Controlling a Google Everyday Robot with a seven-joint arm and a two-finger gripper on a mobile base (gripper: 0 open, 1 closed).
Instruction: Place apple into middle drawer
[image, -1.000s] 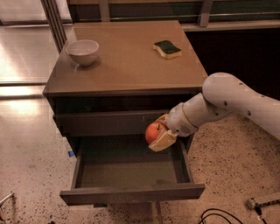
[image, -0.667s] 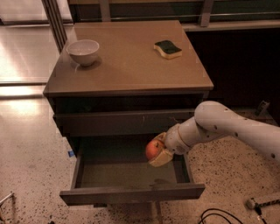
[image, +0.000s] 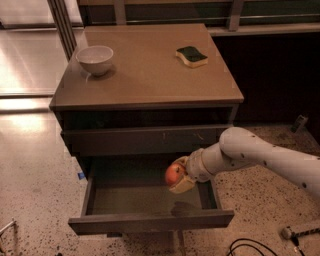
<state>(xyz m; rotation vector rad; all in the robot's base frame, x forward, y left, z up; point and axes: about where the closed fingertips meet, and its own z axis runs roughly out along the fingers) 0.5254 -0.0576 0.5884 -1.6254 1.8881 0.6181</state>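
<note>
Open middle drawer (image: 89, 192) pulled out from a cabinet; over the right half of its floor hangs the apple (image: 173, 174), clasped between the fingers of the gripper (image: 180, 175) reaching in from the right, so the drawer floor lies directly below it.

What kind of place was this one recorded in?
Probably an indoor lab or office area: a drawer cabinet on speckled floor, loose cables lying there, bowl and sponge on top. The gripper holds the apple over the open middle drawer.
</note>
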